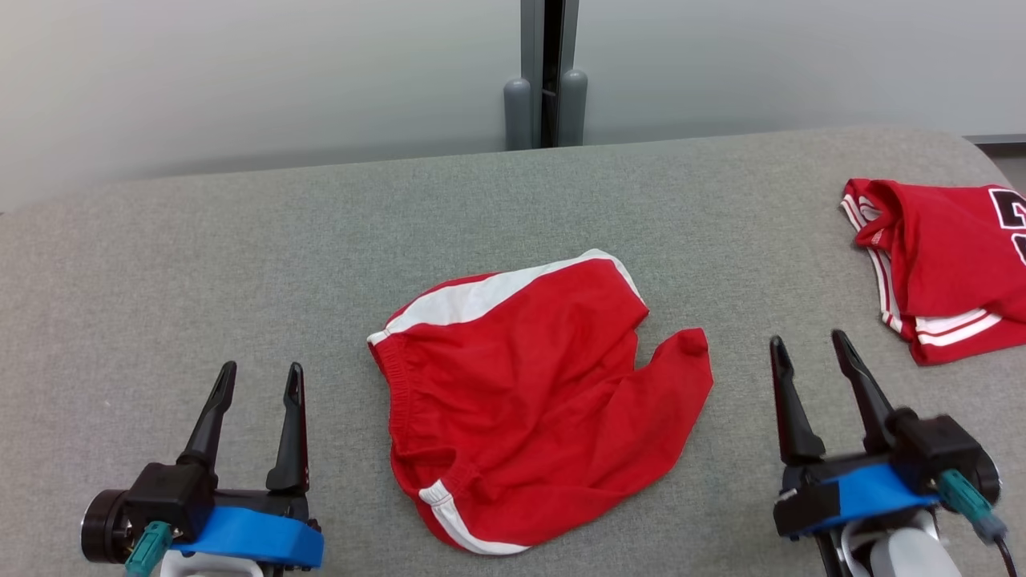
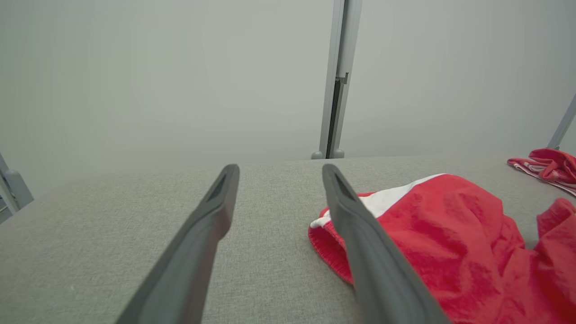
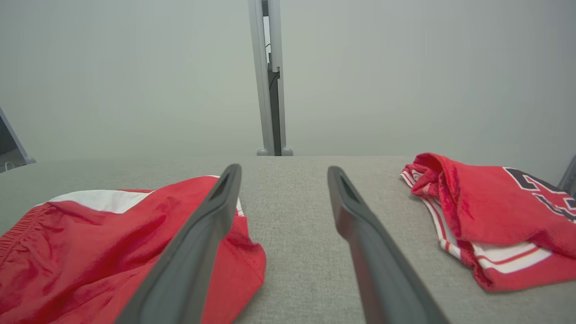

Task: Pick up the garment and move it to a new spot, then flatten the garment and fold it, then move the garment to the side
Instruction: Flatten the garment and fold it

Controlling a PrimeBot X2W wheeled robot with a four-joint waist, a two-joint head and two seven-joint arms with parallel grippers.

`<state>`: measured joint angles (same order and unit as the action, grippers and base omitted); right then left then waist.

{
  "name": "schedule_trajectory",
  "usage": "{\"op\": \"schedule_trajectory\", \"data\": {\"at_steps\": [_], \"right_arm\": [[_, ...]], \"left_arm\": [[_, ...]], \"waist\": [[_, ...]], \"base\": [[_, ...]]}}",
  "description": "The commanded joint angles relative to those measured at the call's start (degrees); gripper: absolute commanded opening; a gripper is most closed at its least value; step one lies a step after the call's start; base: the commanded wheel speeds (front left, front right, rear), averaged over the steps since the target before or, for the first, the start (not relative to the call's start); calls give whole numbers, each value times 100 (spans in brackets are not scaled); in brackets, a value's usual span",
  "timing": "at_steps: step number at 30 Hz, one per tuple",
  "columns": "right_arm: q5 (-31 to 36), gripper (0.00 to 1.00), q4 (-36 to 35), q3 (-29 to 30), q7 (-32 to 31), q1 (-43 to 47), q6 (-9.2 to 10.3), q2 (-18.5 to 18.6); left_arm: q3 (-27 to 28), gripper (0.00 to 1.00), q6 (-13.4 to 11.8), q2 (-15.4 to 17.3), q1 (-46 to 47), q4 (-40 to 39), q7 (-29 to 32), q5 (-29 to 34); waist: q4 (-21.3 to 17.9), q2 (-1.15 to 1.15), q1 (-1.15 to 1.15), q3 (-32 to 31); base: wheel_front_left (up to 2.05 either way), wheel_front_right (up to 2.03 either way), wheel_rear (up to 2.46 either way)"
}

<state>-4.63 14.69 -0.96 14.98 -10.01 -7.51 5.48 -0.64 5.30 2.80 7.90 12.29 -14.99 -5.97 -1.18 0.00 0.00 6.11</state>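
Red shorts (image 1: pixel 529 393) lie rumpled at centre of grey counter (image 1: pixel 240 264), between my left gripper (image 1: pixel 263 366) and right gripper (image 1: pixel 806 336), touching neither. Both grippers spread wide, empty. By the wrinkles, flattening, folding and move aside all left. Jersey (image 1: pixel 946 264) sits far right.

- Bare grey fabric-covered bench (image 1: pixel 160 264) lies open left of the crumpled red shorts with white stripes (image 1: pixel 521 401).
- A clear strip separates the shorts from the folded red jersey with white trim (image 1: pixel 946 264).
- A grey upright post (image 1: pixel 549 72) stands behind the far edge.
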Motion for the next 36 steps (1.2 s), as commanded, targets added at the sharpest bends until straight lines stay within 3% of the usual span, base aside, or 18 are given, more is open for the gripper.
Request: {"op": "schedule_trajectory", "data": {"at_steps": [1, 6, 15, 25, 36], "right_arm": [[18, 100, -189, 73, 23, 233, 5, -48], [60, 100, -633, 175, 24, 730, 4, -157], [131, 100, -679, 149, 24, 896, 4, -237], [188, 100, -603, 126, 24, 907, 4, -252], [147, 100, -514, 73, 24, 788, 4, -258]], "left_arm": [[24, 100, 16, 21, -82, -24, -26, 27], [82, 100, 5, 21, -198, -63, -26, 54], [-30, 100, 45, 21, -274, -95, -26, 111], [-995, 100, 190, 40, -196, 209, -25, 199], [-2347, 100, 225, 377, 69, 1079, -23, -248]], "waist": [[-11, 0, 0, -55], [-21, 0, 0, -137], [-3, 0, 0, -243], [75, 0, 0, -285], [-82, 0, 0, -155]], "base": [[0, 0, 0], [0, 0, 0], [0, 0, 0], [0, 0, 0], [0, 0, 0]]}}
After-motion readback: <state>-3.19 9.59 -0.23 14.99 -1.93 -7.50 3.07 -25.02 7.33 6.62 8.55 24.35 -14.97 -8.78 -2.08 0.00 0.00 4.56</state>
